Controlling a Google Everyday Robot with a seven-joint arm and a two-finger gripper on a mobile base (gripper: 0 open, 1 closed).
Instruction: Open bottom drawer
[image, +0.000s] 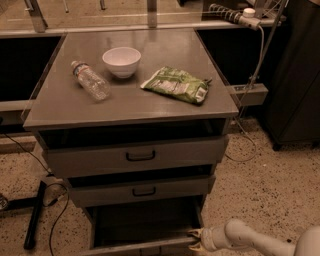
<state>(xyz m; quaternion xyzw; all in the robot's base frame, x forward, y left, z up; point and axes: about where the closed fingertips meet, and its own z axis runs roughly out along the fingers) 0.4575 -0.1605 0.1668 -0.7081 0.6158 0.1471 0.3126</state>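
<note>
The bottom drawer (135, 245) is the lowest of the grey cabinet's three. It stands pulled out, with its dark inside (145, 220) showing. Only the top strip of its front shows at the lower edge of the view, and its handle is mostly cut off. My gripper (196, 239) is at the right end of that drawer front, reaching in from the lower right on a white arm (250, 240). It is right at the front's right corner.
The middle drawer (142, 191) and top drawer (140, 156) stick out slightly. On the cabinet top (65, 107) are a white bowl (121, 61), a plastic bottle (91, 81) lying down and a green bag (177, 85). Cables (55, 210) and a black bar (35, 215) lie on the floor at left.
</note>
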